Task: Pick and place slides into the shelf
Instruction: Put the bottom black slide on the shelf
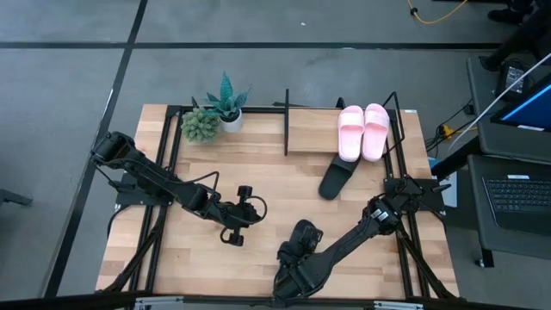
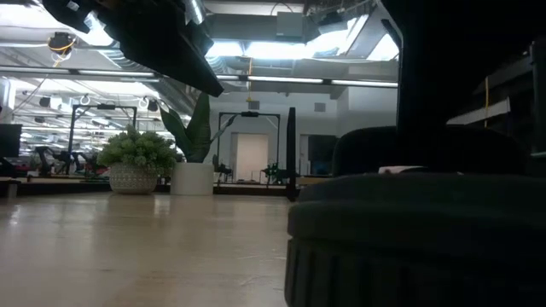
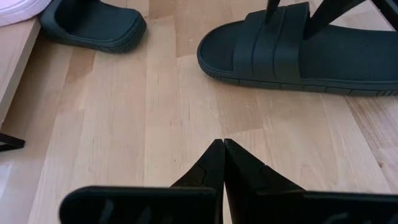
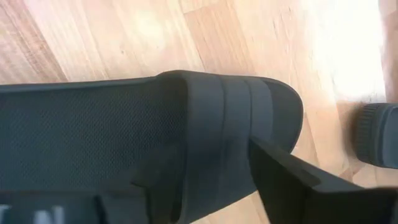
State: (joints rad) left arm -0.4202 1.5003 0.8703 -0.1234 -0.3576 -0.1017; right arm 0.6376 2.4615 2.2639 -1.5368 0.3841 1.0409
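No readable brand, label or writing anywhere. Far left on the wooden worktop (image 1: pixel 198 258): two potted plants (image 1: pixel 215 116), one bushy in a patterned pot, one spiky in a white pot. Near centre-left: left claw (image 1: pixel 245 211) low above bare boards, fingers (image 3: pixel 217 165) pressed together, holding nothing. Near centre: right claw (image 1: pixel 303 241) closing on the strap of one black slide (image 3: pixel 298 46), sole flat on the worktop, long axis roughly near-to-far, toe end towards the far side. Farther right: second black slide (image 1: pixel 336 178) lying loose beside the shelf (image 1: pixel 314 129), long axis angled near-left to far-right. Far right: two pink slides (image 1: pixel 362 131) side by side on the shelf board, lengthways near-to-far.
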